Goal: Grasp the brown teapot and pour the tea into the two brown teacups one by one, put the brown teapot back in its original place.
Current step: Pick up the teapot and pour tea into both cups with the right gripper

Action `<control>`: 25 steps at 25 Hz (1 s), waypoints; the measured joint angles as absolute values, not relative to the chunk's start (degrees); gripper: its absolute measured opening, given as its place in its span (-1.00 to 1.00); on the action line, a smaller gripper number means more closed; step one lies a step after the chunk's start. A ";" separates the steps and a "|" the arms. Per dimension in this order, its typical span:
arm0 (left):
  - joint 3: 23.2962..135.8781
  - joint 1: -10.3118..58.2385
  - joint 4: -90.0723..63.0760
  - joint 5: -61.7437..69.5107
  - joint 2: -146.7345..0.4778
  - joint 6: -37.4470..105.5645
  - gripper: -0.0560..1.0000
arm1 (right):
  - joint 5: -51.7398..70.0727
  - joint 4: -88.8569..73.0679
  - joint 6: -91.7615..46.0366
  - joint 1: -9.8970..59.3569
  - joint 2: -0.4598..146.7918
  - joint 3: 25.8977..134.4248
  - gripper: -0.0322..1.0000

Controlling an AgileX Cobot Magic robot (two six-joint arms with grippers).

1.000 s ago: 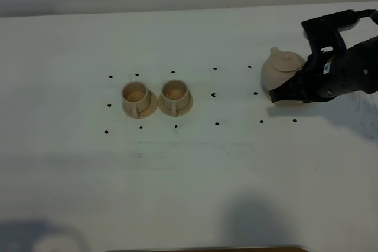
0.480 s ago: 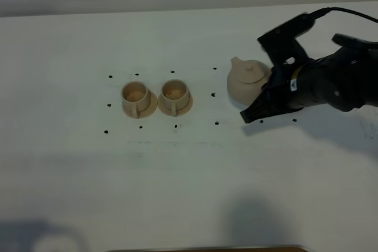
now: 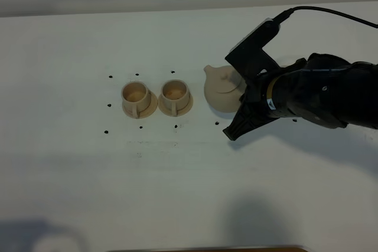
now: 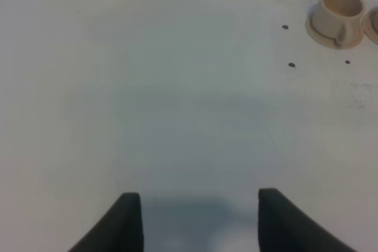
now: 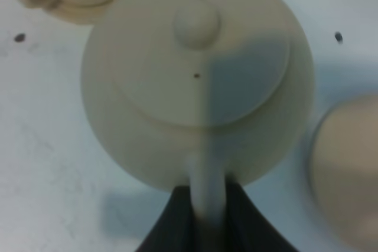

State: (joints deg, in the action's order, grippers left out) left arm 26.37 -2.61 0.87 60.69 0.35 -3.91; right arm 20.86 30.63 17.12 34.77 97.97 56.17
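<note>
The brown teapot [image 3: 220,88] hangs just right of the two brown teacups [image 3: 136,95] [image 3: 175,93], its spout toward them. My right gripper [image 3: 238,120] is shut on its loop handle [image 5: 207,196], and the knobbed lid [image 5: 196,23] shows from above in the right wrist view. Both cups stand upright on their small saucers. A blurred pale round saucer [image 5: 348,169] lies beside the teapot in that view. My left gripper [image 4: 198,222] is open over bare table, far from the nearer cup [image 4: 338,11].
Small black dots [image 3: 110,77] mark the white table [image 3: 189,181] around the cups and teapot. The right arm [image 3: 319,95] and its cable stretch in from the right edge. A dark strip lies at the table's front edge.
My right gripper has carried the teapot leftward, off its saucer at the right and close to the right-hand cup. The cups have not moved.
</note>
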 joint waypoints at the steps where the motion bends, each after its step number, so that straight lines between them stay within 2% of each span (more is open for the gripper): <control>1: 26.37 -2.61 0.87 60.69 0.35 -3.91 0.06 | 20.92 31.92 18.26 35.02 97.97 56.49 -0.78; 6: 26.37 -2.61 0.87 60.69 0.35 -3.91 0.06 | 23.51 34.89 19.79 35.33 97.67 58.87 -0.78; 14: 26.16 -2.61 0.87 60.69 0.35 -3.91 0.06 | 23.46 28.23 12.84 35.33 97.69 59.41 -0.78; 25: 26.10 -2.61 0.87 60.69 0.35 -3.91 0.06 | 22.45 29.27 12.24 36.75 98.15 59.41 -0.78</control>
